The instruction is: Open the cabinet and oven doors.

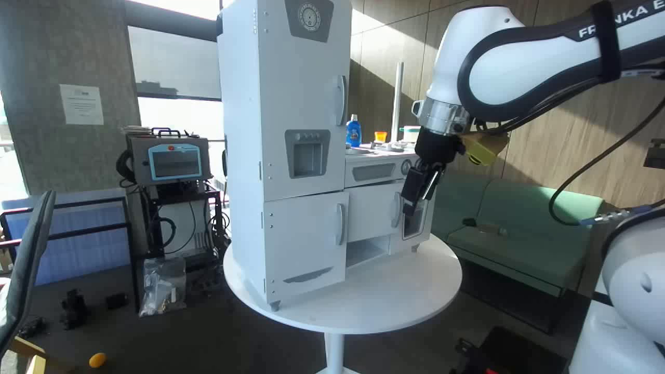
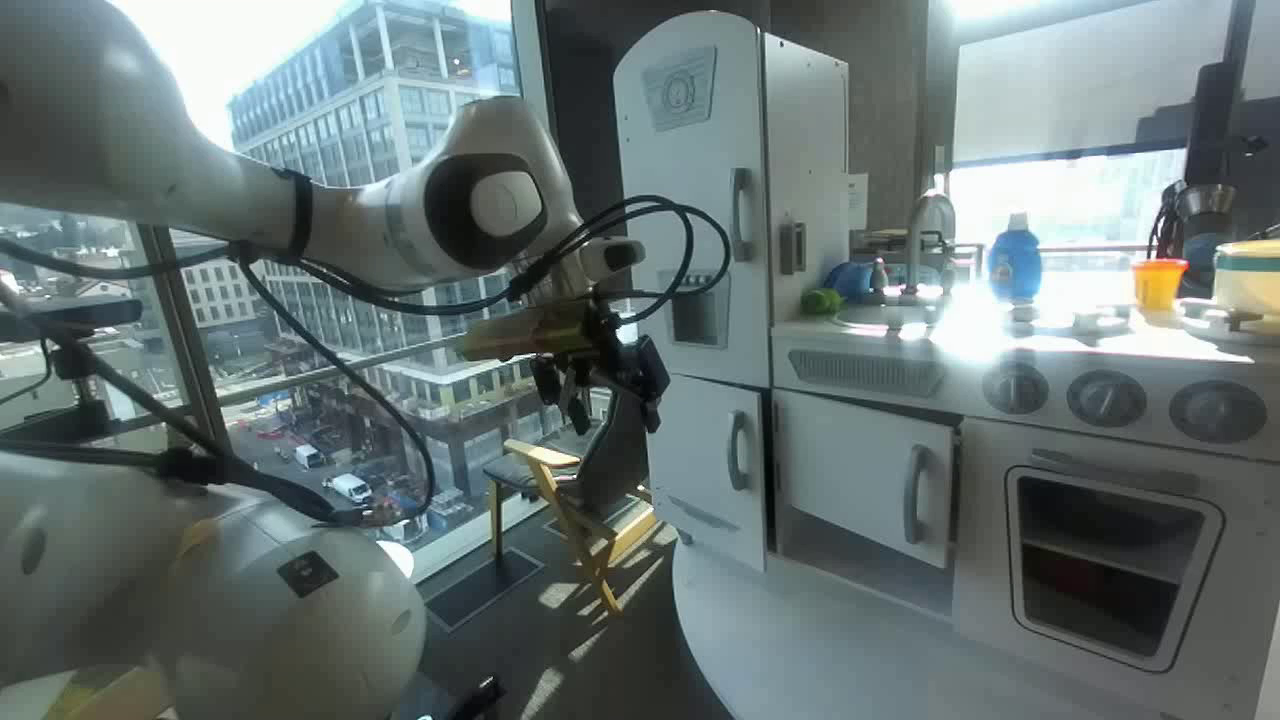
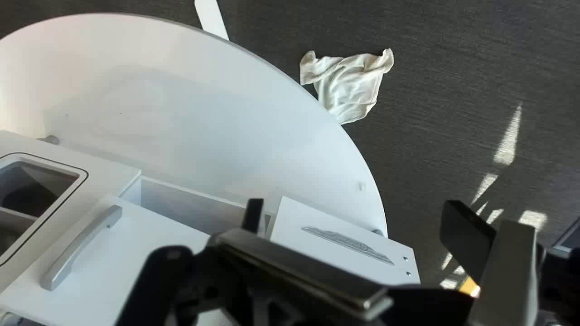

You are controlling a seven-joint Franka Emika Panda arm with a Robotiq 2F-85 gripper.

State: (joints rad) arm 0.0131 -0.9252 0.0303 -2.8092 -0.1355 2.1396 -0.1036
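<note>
The white cabinet [image 1: 241,135] stands on a round table. Its long upper door [image 1: 301,93] looks shut, handle facing out. Below, the shorter lower door [image 1: 306,228] is at most slightly ajar; the wrist view shows its bottom part [image 3: 294,217]. At the unit's far end, the oven door [image 2: 1110,570] with its clear window looks shut; my gripper covers part of it in an exterior view. My gripper [image 2: 615,410] hangs in front of the kitchen, jaws spread wide. Nothing sits between its fingertips [image 3: 466,240], and no handle is touched.
Between the lower door and the oven is a middle door [image 2: 850,460] with a grey handle [image 3: 81,249], a dark gap along its top. A blue bottle [image 2: 1015,260] and an orange cup [image 2: 1158,283] stand on the countertop. A cloth [image 3: 349,86] lies past the table edge [image 3: 190,86].
</note>
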